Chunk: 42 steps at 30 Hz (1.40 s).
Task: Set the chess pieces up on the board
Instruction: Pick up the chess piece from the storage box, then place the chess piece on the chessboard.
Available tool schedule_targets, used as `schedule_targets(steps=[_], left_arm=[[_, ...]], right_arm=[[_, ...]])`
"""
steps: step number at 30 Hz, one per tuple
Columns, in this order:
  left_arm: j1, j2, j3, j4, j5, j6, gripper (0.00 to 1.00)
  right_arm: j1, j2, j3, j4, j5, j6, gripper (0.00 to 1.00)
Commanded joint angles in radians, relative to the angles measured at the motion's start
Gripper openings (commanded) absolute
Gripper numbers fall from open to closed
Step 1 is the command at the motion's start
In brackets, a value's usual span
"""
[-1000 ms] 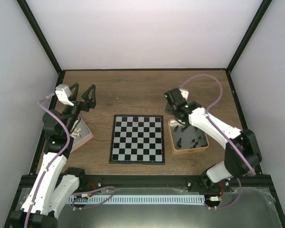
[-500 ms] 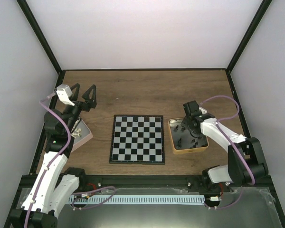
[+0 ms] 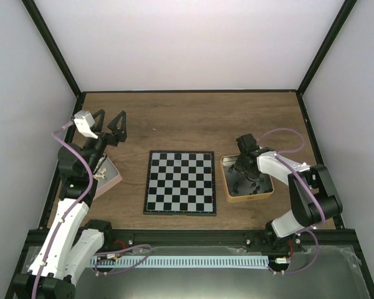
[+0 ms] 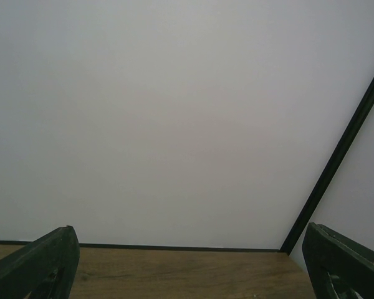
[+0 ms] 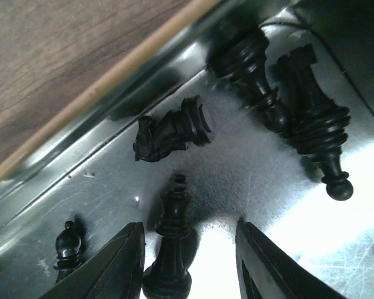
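Right gripper (image 5: 187, 233) is down inside the tin (image 3: 229, 194), jaws apart, and a black piece (image 5: 172, 249) with a little round knob on top sits right in the gap between the two fingers (image 5: 128, 265). There is daylight on both sides of it, so nothing is clamped. Around it the other chess pieces (image 3: 252, 182) are scattered over the shiny metal floor: a knight (image 5: 171, 134) on its side just beyond that piece, a small pawn (image 5: 68, 243) off to one side near the tin's wall, and two taller pieces (image 5: 299, 106) lying close together on the other side. Not all the pieces I can see are in that tin. Just to its left, the board (image 3: 179, 182) lies flat and square in the middle of the wooden desk (image 3: 193, 118), close beside the tin but not touching. Far over on the other side, the left gripper (image 3: 109, 126) hangs in the air with its jaws spread wide, holding nothing and pointing toward the white back wall, above a pink tray (image 3: 112, 180) at the desk's left edge.
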State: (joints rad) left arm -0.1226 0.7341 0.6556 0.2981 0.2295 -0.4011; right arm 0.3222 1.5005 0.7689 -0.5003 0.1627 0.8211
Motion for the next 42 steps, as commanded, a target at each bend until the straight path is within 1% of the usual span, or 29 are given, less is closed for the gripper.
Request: schedule_targets(steps=[1, 4, 8, 14, 16, 19, 24, 26, 28, 31, 33, 35, 38, 40, 42], left_arm=[[0.006, -0.002, -0.016, 0.039, 0.001, -0.006, 1.0], [0.006, 0.003, -0.023, 0.053, 0.002, -0.011, 1.0], [0.007, 0.018, -0.021, 0.05, 0.002, -0.004, 1.0], [0.008, 0.032, 0.007, 0.005, -0.028, 0.019, 1.0], [0.008, 0.034, 0.022, -0.018, -0.041, 0.017, 1.0], [0.008, 0.088, 0.066, -0.083, -0.046, 0.01, 1.0], [0.008, 0.131, 0.101, -0.145, -0.013, -0.04, 1.0], [0.008, 0.15, 0.132, -0.234, 0.01, -0.029, 1.0], [0.008, 0.214, 0.218, -0.379, 0.046, -0.021, 1.0], [0.005, 0.29, 0.277, -0.514, 0.18, -0.033, 1.0], [-0.001, 0.31, 0.27, -0.539, 0.295, -0.06, 1.0], [-0.03, 0.311, 0.249, -0.54, 0.37, -0.099, 0.98], [-0.119, 0.293, 0.217, -0.532, 0.366, -0.164, 0.95], [-0.19, 0.283, 0.201, -0.517, 0.359, -0.224, 0.94], [-0.251, 0.281, 0.184, -0.482, 0.384, -0.317, 0.91]], right_arm=[[-0.003, 0.022, 0.022, 0.007, -0.013, -0.022, 0.41], [0.001, 0.035, 0.03, -0.009, -0.026, -0.032, 0.4], [0.017, 0.043, 0.033, -0.041, -0.023, -0.036, 0.35], [0.053, 0.043, 0.021, -0.082, -0.011, -0.043, 0.34], [0.056, 0.043, 0.013, -0.078, -0.007, -0.044, 0.31], [0.058, 0.032, 0.003, -0.06, -0.001, -0.048, 0.23], [0.059, 0.005, 0.013, -0.021, 0.024, -0.069, 0.16], [0.062, -0.031, 0.019, 0.005, 0.013, -0.085, 0.16], [0.076, -0.081, 0.021, 0.035, 0.0, -0.109, 0.16], [0.11, -0.172, 0.025, 0.072, -0.037, -0.156, 0.16], [0.135, -0.247, 0.021, 0.105, -0.082, -0.185, 0.16], [0.154, -0.32, 0.007, 0.159, -0.152, -0.214, 0.16], [0.166, -0.421, -0.043, 0.286, -0.363, -0.279, 0.16], [0.167, -0.469, -0.077, 0.382, -0.546, -0.315, 0.15], [0.168, -0.502, -0.102, 0.472, -0.743, -0.329, 0.15]])
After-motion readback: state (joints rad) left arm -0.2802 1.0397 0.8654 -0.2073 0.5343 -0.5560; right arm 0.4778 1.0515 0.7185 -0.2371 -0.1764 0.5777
